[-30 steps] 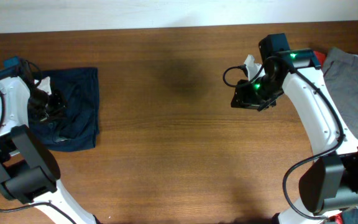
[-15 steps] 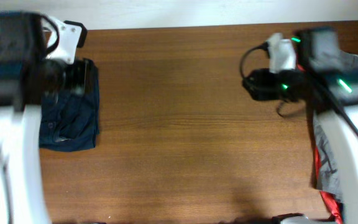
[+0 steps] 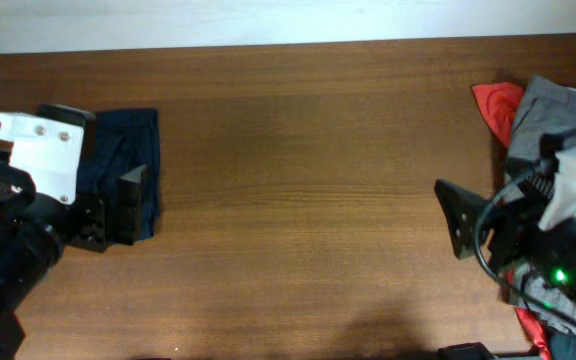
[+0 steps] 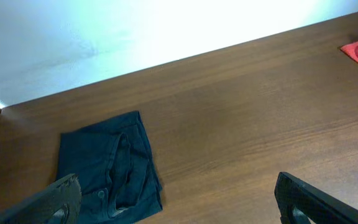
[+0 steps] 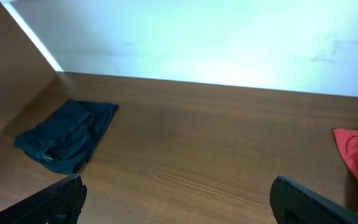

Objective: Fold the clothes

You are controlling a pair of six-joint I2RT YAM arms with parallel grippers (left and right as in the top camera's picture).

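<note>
Two sets of jaws, both spread wide and holding nothing. The left jaws show only as dark fingers at the bottom corners of the left wrist view, with part of the navy shorts and brown surface between them, and the right jaws frame their own view the same way. The dark navy shorts lie in a compact, slightly rumpled bundle at the far left of the surface, near its back edge. From overhead the left arm covers their left part. At the opposite end, well apart from the shorts, a red cloth lies against a grey garment, and the right arm hangs over that heap.
</note>
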